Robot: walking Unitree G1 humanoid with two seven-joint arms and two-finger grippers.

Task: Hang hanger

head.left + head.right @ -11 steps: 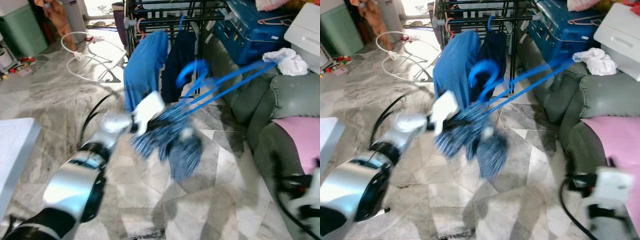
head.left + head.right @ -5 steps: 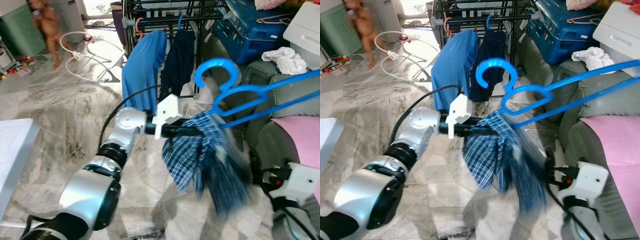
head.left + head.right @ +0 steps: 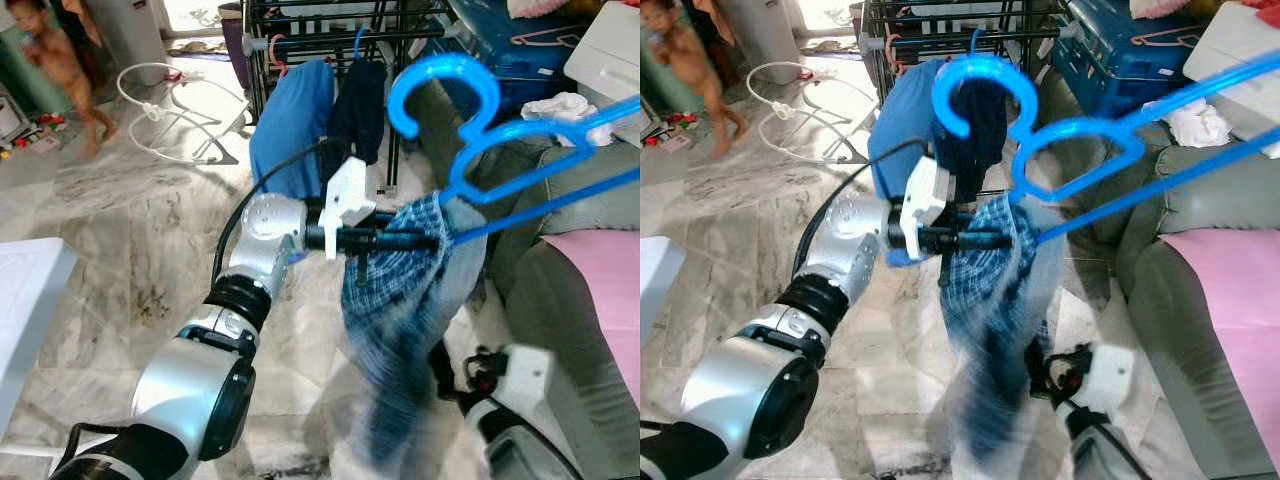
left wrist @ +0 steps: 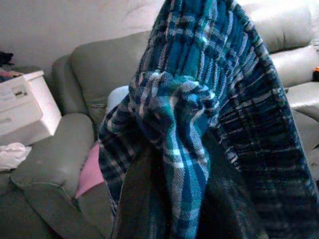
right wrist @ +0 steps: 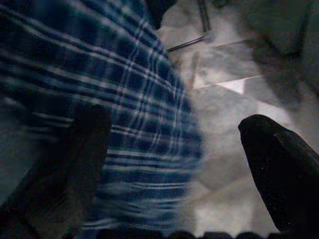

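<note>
**Blue hanger held up before the drying rack**

The left end effector [image 3: 425, 240] is clamped on a blue-checked garment [image 3: 400, 310] draped on a bright blue plastic hanger [image 3: 470, 120], its big hook uppermost, raised in front of the black drying rack [image 3: 330, 30]. The right end effector [image 5: 174, 164], fingers spread apart, hovers below the rack by the garment's hem.

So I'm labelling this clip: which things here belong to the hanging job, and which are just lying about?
Job: blue hanger, plaid garment on it, left claw, drying rack.
Lying about: grey sofa, pink cushion, white cloth, blue suitcase.
</note>
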